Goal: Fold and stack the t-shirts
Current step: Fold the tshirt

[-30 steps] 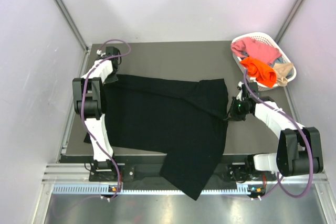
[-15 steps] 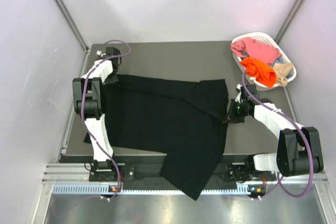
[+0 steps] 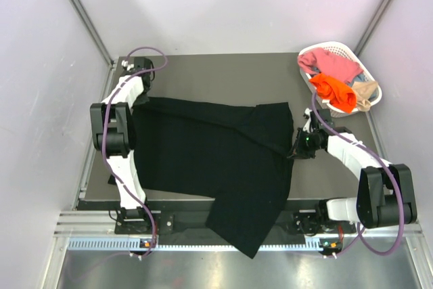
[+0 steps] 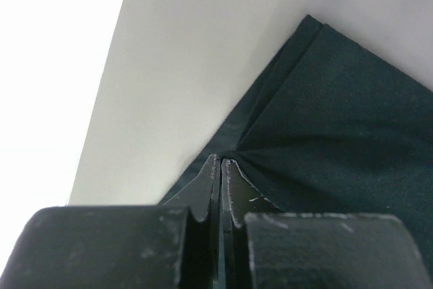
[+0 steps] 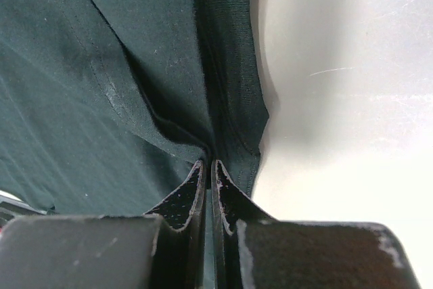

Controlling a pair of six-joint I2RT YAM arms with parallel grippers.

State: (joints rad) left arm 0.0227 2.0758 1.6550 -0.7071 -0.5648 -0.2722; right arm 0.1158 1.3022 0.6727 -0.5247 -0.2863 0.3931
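A large black t-shirt [image 3: 216, 153] lies spread across the table, its lower part hanging over the near edge. My left gripper [image 3: 144, 101] is shut on the shirt's far-left corner; in the left wrist view the left gripper [image 4: 221, 160] pinches dark cloth [image 4: 338, 120] bunched at its tips. At the shirt's right edge, beside a folded-over flap, my right gripper [image 3: 298, 148] is shut too; in its wrist view the right gripper [image 5: 208, 162] clamps the hem of the cloth [image 5: 101, 86]. Pink [image 3: 331, 64], orange [image 3: 335, 91] and beige [image 3: 365, 93] t-shirts lie in the basket.
A white slatted basket [image 3: 331, 47] stands at the far right corner of the dark grey table [image 3: 223, 76]. White walls close in the sides and back. Bare tabletop [image 3: 331, 167] shows to the right of the shirt.
My left arm has shifted slightly toward the far-left corner, drawing the shirt's corner with it. My right gripper stayed in place. Both grips stay closed.
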